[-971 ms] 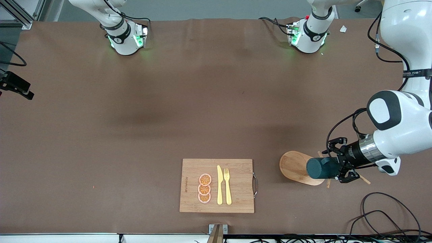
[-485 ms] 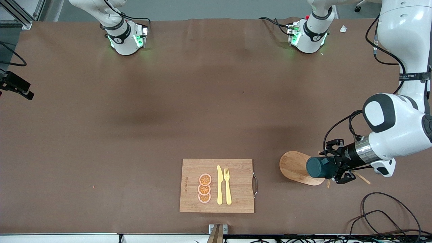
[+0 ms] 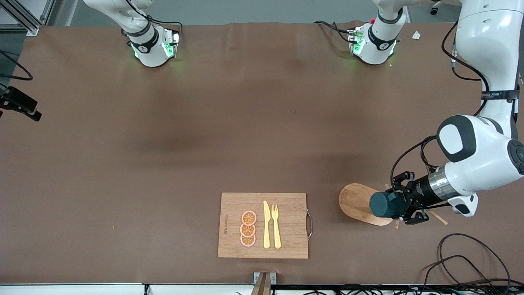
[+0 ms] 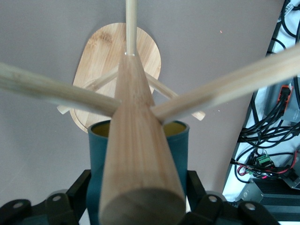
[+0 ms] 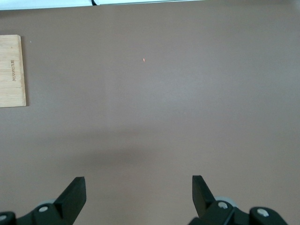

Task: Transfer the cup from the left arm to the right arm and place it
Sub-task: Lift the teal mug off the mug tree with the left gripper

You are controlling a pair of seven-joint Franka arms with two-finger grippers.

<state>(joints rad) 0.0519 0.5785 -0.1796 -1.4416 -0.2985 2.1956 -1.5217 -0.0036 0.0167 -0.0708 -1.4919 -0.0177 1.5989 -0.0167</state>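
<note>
The dark teal cup [image 3: 384, 205] is held in my left gripper [image 3: 396, 205], over the edge of an oval wooden base [image 3: 357, 201] toward the left arm's end of the table. In the left wrist view the black fingers [image 4: 80, 183] flank the cup [image 4: 95, 159], whose yellow inside shows at the rim. The wooden stand's post [image 4: 138, 140] with pegs crosses in front of the cup, and the base [image 4: 105, 51] lies below. My right gripper [image 5: 138, 180] is open and empty over bare table, and its fingers show at the left edge of the front view.
A wooden cutting board [image 3: 286, 241] with orange slices [image 3: 248, 228], a yellow knife [image 3: 266, 224] and a yellow fork [image 3: 276, 225] lies near the front camera's edge. Its corner shows in the right wrist view [image 5: 10, 70]. Black cables [image 3: 470, 258] lie at the left arm's end.
My left gripper with the cup has shifted slightly toward the wooden base. The gripper has just closed on the cup. The right arm shows no change.
</note>
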